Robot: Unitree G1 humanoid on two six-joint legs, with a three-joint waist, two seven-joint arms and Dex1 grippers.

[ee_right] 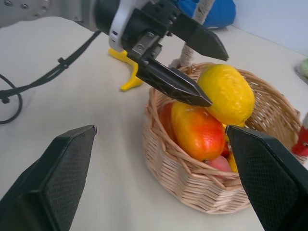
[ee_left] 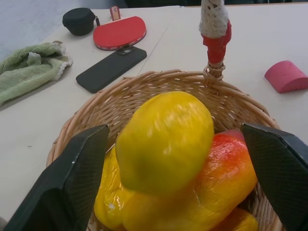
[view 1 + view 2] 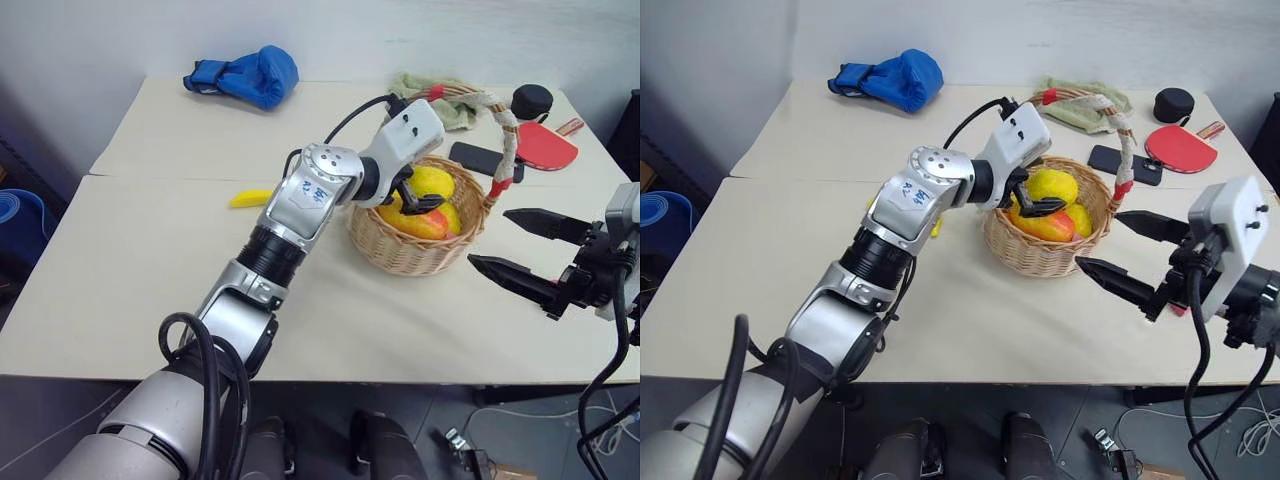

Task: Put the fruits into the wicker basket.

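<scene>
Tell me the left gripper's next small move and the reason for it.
Probably lift the left gripper up and clear of the round tan wicker basket. Its fingers are open around the round yellow lemon, which sits on top of the yellow-orange mango inside the basket. The curved yellow banana lies on the table beside the basket, likely the next fruit to fetch.

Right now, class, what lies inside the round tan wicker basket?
Inside the wicker basket: a yellow lemon resting on a red-blushed orange mango, with more yellow fruit beneath. The fruit hides the basket's bottom.
</scene>
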